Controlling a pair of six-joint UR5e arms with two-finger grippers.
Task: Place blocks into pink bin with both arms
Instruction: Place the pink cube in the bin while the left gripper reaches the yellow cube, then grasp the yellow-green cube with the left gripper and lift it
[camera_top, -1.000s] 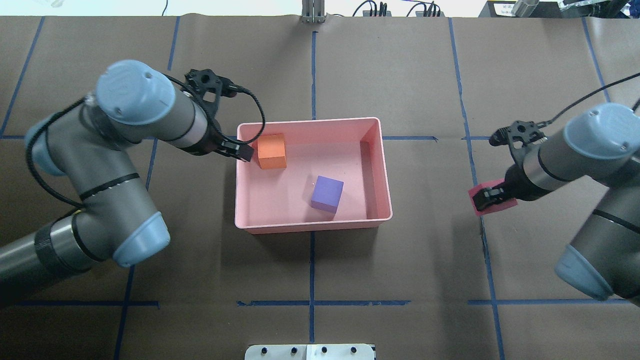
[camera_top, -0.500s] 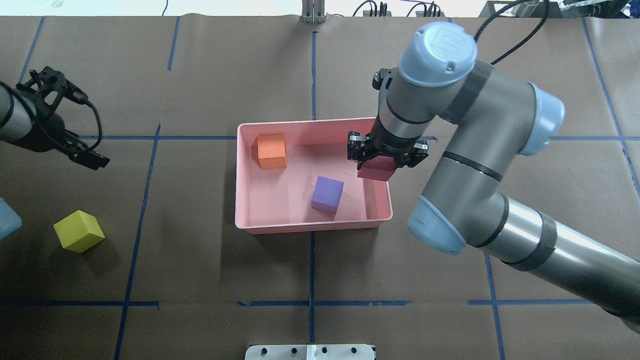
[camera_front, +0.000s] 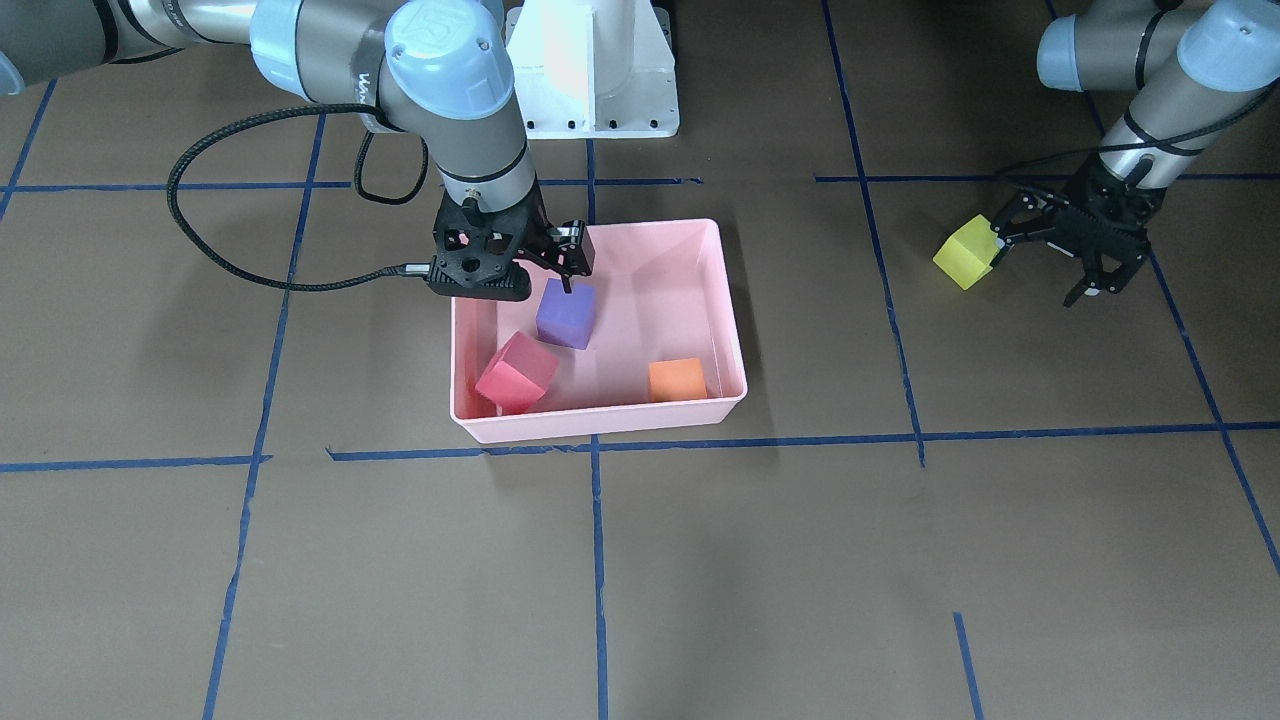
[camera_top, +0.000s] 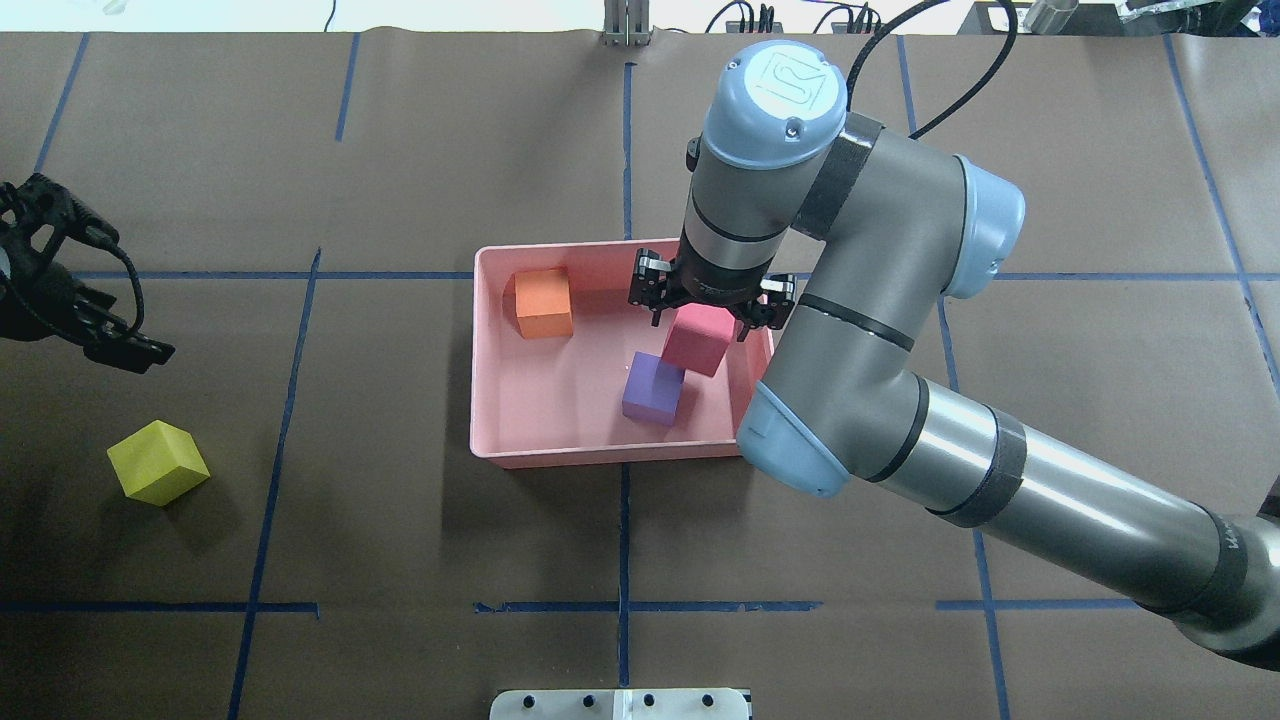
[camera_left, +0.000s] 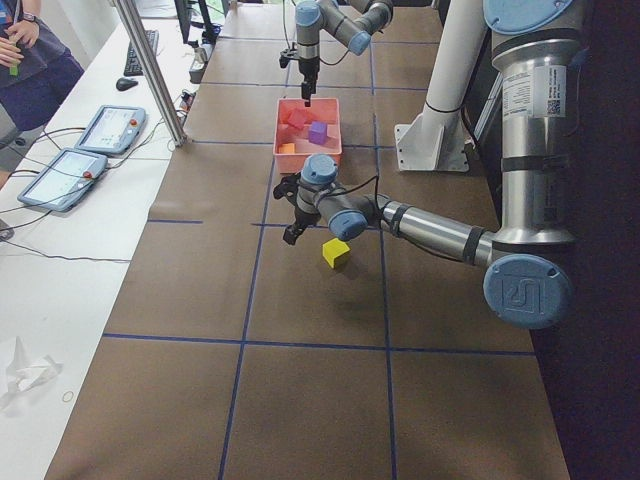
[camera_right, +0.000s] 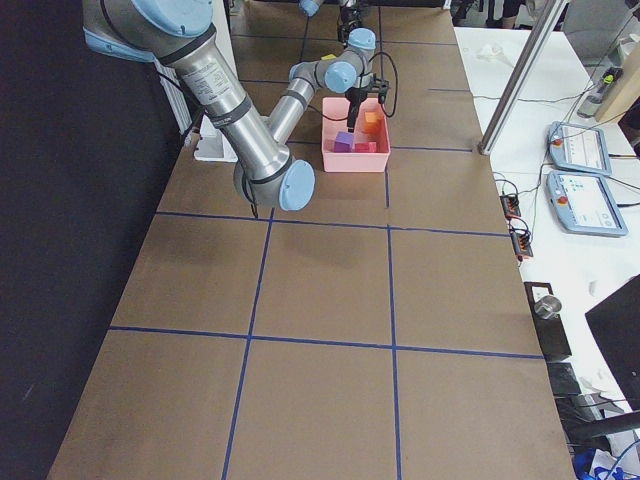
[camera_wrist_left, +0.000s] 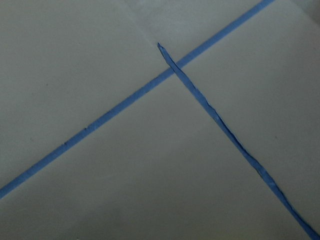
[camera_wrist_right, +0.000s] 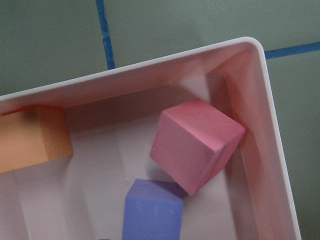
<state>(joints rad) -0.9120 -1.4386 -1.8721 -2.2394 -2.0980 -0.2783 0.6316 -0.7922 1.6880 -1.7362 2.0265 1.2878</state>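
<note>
The pink bin (camera_top: 560, 455) holds the orange cube (camera_top: 543, 303), the purple cube (camera_top: 654, 388) and the red-pink cube (camera_top: 697, 338). The red-pink cube lies tilted near the bin's corner, close against the purple cube (camera_wrist_right: 150, 210), as the right wrist view (camera_wrist_right: 195, 145) shows. My right gripper (camera_top: 700, 320) hangs open just above it and holds nothing. The yellow-green cube (camera_top: 158, 475) sits on the table at the far left. My left gripper (camera_front: 1045, 268) is open and empty, raised beside that cube (camera_front: 965, 252) without touching it. The left wrist view shows only table and tape.
The white pedestal (camera_front: 590, 70) stands on the near side of the bin (camera_front: 600, 420). Blue tape lines (camera_top: 620, 606) cross the brown table. A metal plate (camera_top: 620, 705) sits at the near edge. Tablets (camera_left: 85, 150) lie on a side table.
My right arm carried the red-pink cube from the table's right into the bin and let it go. My left arm drew back from the orange cube to the far left.
</note>
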